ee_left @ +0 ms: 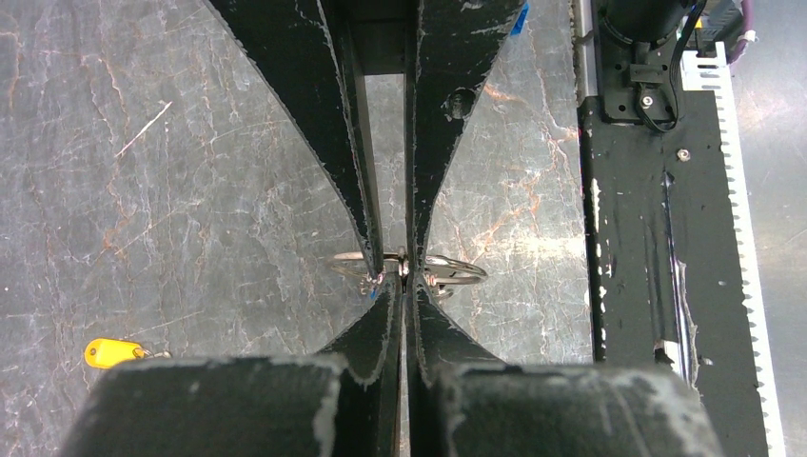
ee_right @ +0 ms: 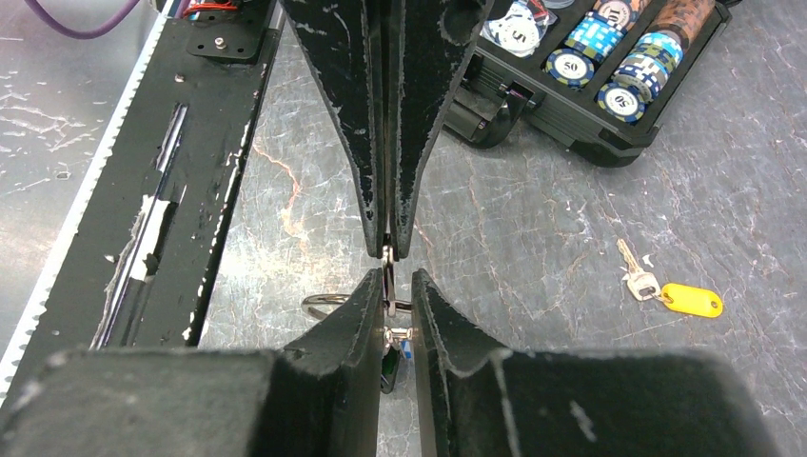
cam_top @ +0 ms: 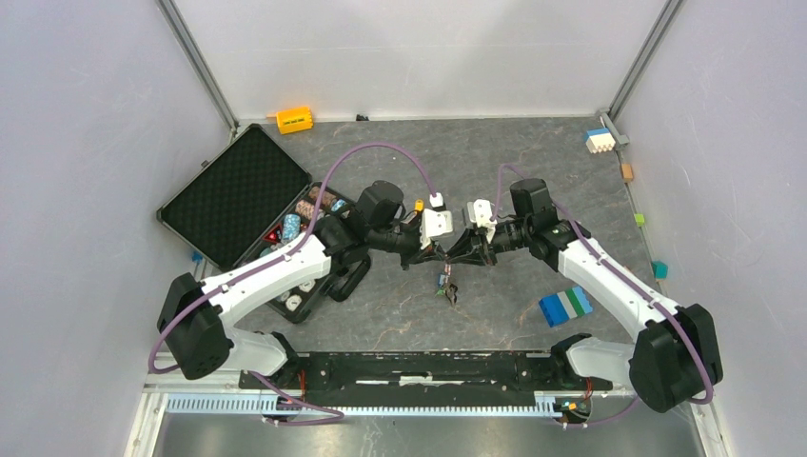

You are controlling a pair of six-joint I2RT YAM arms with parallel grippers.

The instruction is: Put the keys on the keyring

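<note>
Right of the chip case (cam_top: 238,190), both grippers meet tip to tip, hiding most of the keyring (ee_left: 455,279). Fully closed, the left gripper (ee_left: 406,286) pinches it. Narrowly parted, the right gripper (ee_right: 395,281) straddles the keyring without gripping it yet, with tagged keys (cam_top: 447,286) dangling beneath. A yellow-tagged key (ee_right: 666,297) lies nearby.

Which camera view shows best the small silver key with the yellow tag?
The right wrist view: the small silver key with the yellow plastic tag lies whole there. The left wrist view shows mostly its tag; the top view, at most a tiny orange speck.
</note>
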